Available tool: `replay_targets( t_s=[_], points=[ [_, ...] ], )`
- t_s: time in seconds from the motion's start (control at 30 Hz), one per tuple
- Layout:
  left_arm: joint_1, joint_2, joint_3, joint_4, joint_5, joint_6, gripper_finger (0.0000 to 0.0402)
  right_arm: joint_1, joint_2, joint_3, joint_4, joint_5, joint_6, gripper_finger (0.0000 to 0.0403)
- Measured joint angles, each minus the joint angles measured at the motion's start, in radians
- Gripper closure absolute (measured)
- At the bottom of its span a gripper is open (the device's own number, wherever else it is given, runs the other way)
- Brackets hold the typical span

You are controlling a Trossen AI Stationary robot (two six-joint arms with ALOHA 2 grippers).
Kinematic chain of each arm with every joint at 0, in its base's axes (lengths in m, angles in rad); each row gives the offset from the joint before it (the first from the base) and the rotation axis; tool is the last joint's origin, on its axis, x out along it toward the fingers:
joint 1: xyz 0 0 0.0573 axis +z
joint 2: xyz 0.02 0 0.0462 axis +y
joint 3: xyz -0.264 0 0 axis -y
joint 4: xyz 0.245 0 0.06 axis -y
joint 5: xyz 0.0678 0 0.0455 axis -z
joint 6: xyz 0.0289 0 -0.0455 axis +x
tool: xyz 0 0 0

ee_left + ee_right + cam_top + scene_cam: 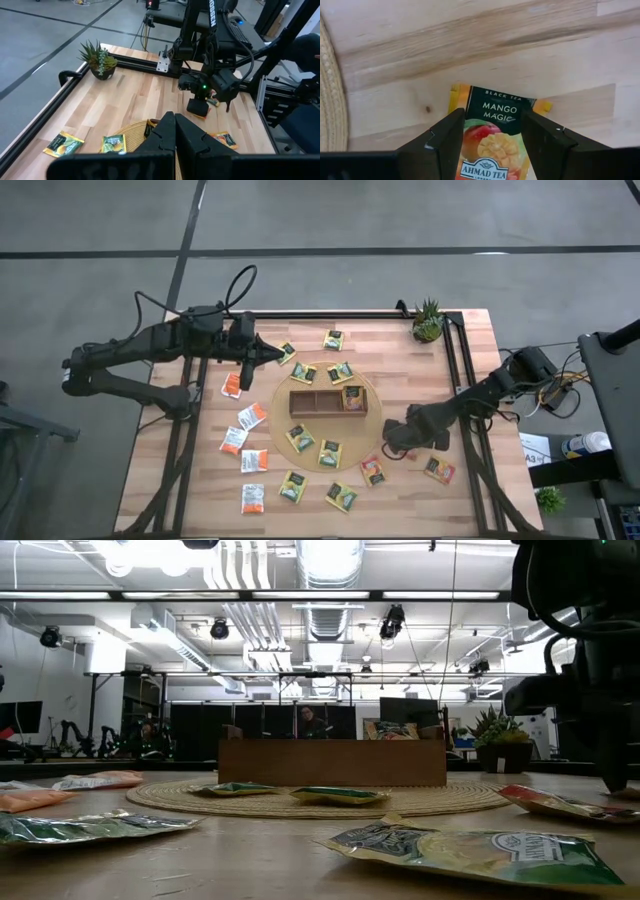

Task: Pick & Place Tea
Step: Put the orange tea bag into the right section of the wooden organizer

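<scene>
A mango tea sachet [496, 112], orange-red with a dark label, lies flat on the wooden table right of the round woven mat [372, 416]. My right gripper [493, 119] points down over it, open, one finger above each side edge; whether the tips touch it does not show. In the high view the right gripper [393, 442] covers that sachet. My left gripper [276, 355] is shut and held up over the table's far left, holding nothing. The brown tray [312, 401] sits on the mat with one sachet [353, 398] in its right compartment.
Several more sachets lie around the mat, among them two near my right gripper [373, 470] [438, 470] and orange-and-white ones at the left [240, 442]. A small potted plant [428, 322] stands at the far right corner. Black rails edge the table.
</scene>
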Motion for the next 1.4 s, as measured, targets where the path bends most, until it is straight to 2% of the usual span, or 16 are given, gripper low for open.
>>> replay_targets(
  t_s=[0.17,0.27,0.37,0.5,0.53,0.73,0.83,1.07,1.4],
  points=[
    [0.000,0.000,0.000,0.001,-0.001,0.000,0.0400,0.000,-0.002,-0.032,0.031,0.000,0.001,0.0214],
    [0.000,0.000,0.000,0.008,-0.002,0.000,0.0400,0.000,-0.003,-0.046,0.050,0.001,-0.006,0.0234],
    [0.000,0.000,0.000,0.018,-0.001,0.000,0.0400,0.000,-0.003,-0.054,0.064,0.004,-0.018,0.0283],
    [0.000,0.000,0.000,0.021,-0.001,0.000,0.0400,0.001,-0.003,-0.059,0.066,0.022,-0.034,0.0374],
    [0.000,0.000,0.000,0.021,-0.001,0.000,0.0400,0.001,-0.003,-0.059,0.065,0.024,-0.040,0.0382],
    [0.000,0.000,0.000,0.028,-0.001,0.001,0.0400,0.001,-0.004,-0.056,0.058,0.032,-0.049,0.0394],
    [0.000,0.000,0.000,0.030,-0.002,0.000,0.0400,0.002,-0.019,-0.034,0.026,0.069,-0.073,0.0394],
    [0.000,0.000,0.000,0.030,-0.002,0.000,0.0400,0.001,-0.051,0.099,-0.138,0.231,-0.147,0.0395],
    [0.000,0.000,0.000,0.032,-0.001,0.001,0.0400,-0.010,-0.052,0.280,-0.177,0.545,-0.463,0.0395]
  ],
)
